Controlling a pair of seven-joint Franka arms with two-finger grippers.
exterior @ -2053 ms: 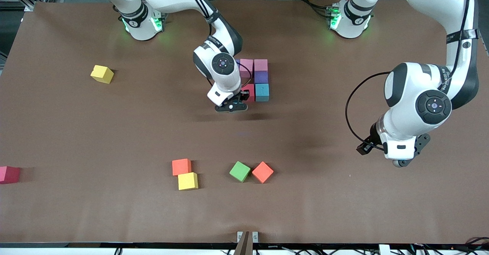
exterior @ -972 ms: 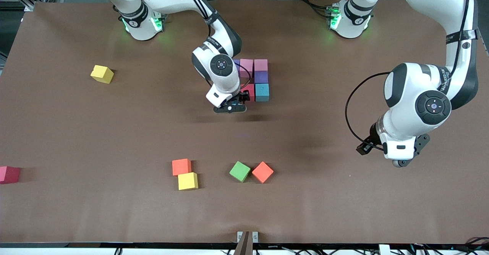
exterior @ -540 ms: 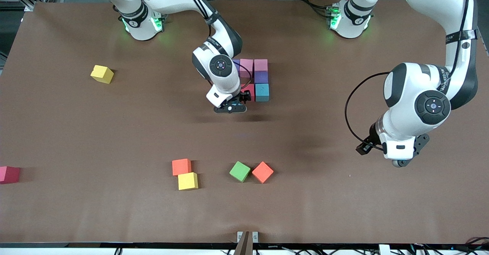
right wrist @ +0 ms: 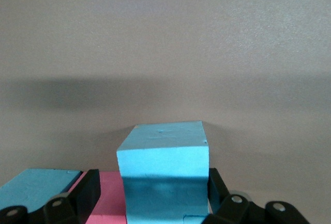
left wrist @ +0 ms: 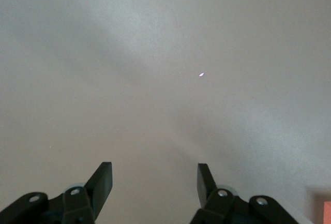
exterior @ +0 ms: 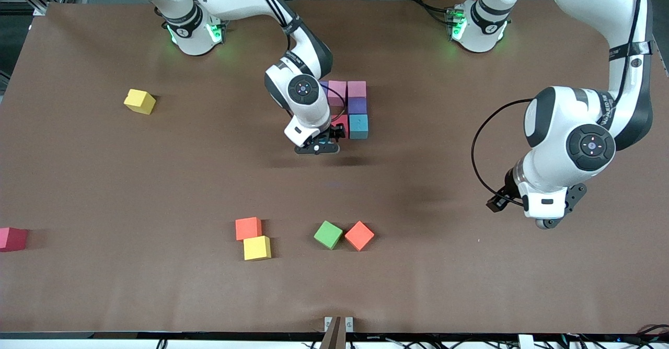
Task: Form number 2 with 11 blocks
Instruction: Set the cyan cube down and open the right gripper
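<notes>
Six blocks lay in the partial number 2 [exterior: 349, 109], just past table centre toward 12 o'clock as the front camera sees it: purple, pink, pink in the top row, purple under the last pink, then a red cube [exterior: 342, 124] touching a light blue cube [exterior: 358, 126]. A second light blue cube [right wrist: 165, 162] sat within the right gripper [exterior: 316, 148], at the free side of the red cube to close the third row. That cube was already freed.

The left gripper [left wrist: 155, 169] waited over bare table at 4 o'clock, set at a moderate width and empty.

Two rows appeared outstanding. Loose stock lay at 6 o'clock: two orange cubes [exterior: 248, 228], a yellow cube [exterior: 257, 247] and a green cube [exterior: 328, 234]. Another yellow cube [exterior: 139, 101] lay at 10 o'clock and a dark pink cube [exterior: 13, 238] at 8 o'clock.
</notes>
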